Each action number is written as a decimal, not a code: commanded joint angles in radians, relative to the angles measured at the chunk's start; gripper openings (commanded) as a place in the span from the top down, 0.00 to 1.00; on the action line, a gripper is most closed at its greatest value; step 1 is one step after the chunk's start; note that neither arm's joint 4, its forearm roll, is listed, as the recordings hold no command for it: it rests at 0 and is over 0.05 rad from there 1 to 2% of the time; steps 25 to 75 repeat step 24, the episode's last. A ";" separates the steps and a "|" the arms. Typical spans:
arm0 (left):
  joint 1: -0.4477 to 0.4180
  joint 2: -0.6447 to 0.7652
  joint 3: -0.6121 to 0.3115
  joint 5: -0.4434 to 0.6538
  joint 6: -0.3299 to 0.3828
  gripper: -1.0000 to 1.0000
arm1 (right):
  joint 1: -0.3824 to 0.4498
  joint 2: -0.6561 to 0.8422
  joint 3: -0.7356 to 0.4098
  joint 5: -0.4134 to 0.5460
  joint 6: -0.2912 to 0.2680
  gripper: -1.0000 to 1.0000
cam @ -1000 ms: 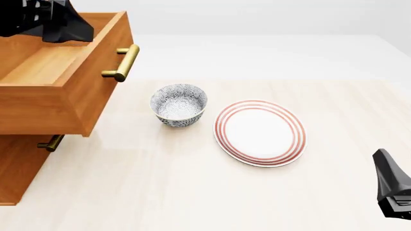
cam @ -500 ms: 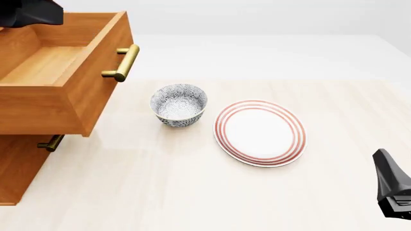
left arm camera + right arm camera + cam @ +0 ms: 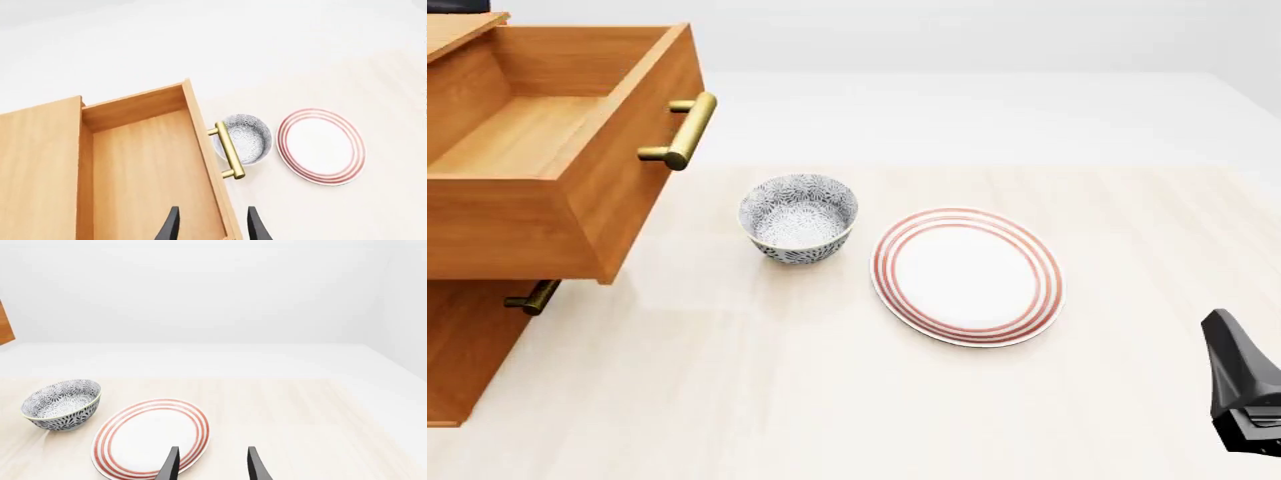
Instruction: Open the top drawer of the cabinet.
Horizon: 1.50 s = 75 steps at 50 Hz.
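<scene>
The top drawer (image 3: 561, 150) stands pulled far out of the orange-brown cabinet (image 3: 465, 345), showing its paler wood floor. Its brass bar handle (image 3: 681, 130) is free. In the left wrist view the drawer (image 3: 147, 170) and its handle (image 3: 229, 150) lie well below my left gripper (image 3: 209, 226). That gripper is open and empty, high above the drawer's front wall. Only a black sliver of the left arm (image 3: 454, 4) shows at the front view's top left corner. My right gripper (image 3: 211, 466) is open and empty, low at the near right of the table.
A blue-patterned bowl (image 3: 798, 217) stands just right of the open drawer. A white plate with red rings (image 3: 968, 275) lies next to it. A lower drawer's brass handle (image 3: 531, 297) shows under the open drawer. Part of the right arm (image 3: 1244, 392) is at the front view's right edge.
My left arm has risen up and back from over the open drawer and almost left the front view. The drawer, bowl, plate and right arm have not moved.
</scene>
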 commanded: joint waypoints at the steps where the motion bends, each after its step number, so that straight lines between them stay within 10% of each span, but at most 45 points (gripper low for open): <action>1: -0.001 -0.028 -0.008 -0.006 0.035 0.00 | 0.000 0.000 0.001 -0.001 0.000 0.00; 75: 0.008 -0.121 0.047 -0.050 0.079 0.00 | 0.000 0.000 0.001 -0.001 0.000 0.00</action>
